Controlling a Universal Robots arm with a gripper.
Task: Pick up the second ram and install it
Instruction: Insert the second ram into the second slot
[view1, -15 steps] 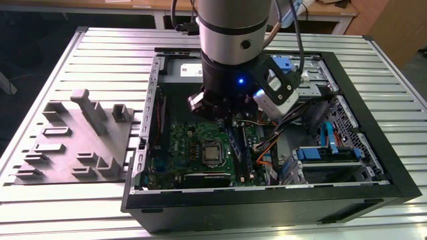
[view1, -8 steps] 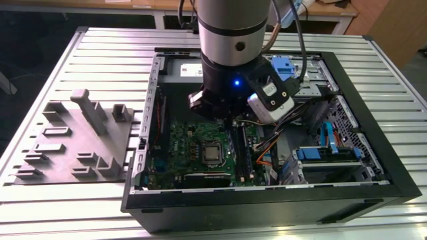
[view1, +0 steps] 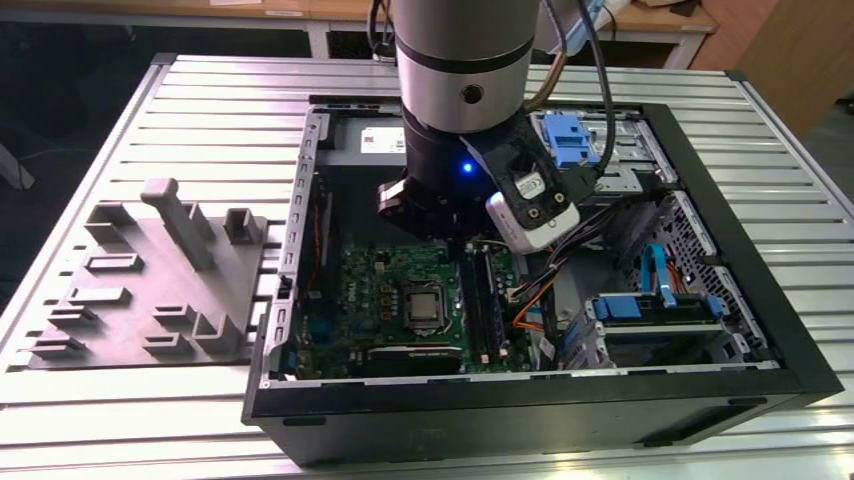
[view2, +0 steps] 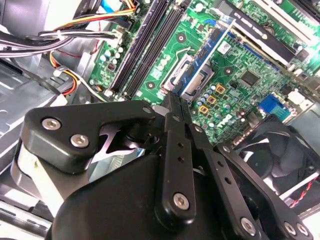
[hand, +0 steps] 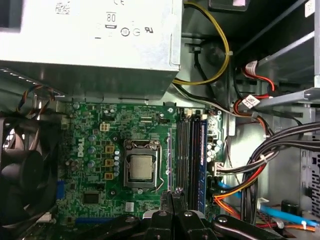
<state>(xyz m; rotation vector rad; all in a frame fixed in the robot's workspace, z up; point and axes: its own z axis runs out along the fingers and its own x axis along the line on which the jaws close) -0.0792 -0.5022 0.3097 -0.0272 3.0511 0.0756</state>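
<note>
Gripper (view2: 175, 102) clamped on ram (view2: 215, 54), ram held on edge over board (hand: 95, 150), parallel to slots (hand: 187, 160), just beside socket (hand: 141, 167) edge, cables (view1: 534, 303) crowded at 5 o'clock of gripper in exterior view.

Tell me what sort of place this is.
Probably a robotics lab or workshop test bench: an open computer case with its motherboard bared sits on a slatted metal table, a grey parts fixture beside it, the robot arm over the case.
</note>
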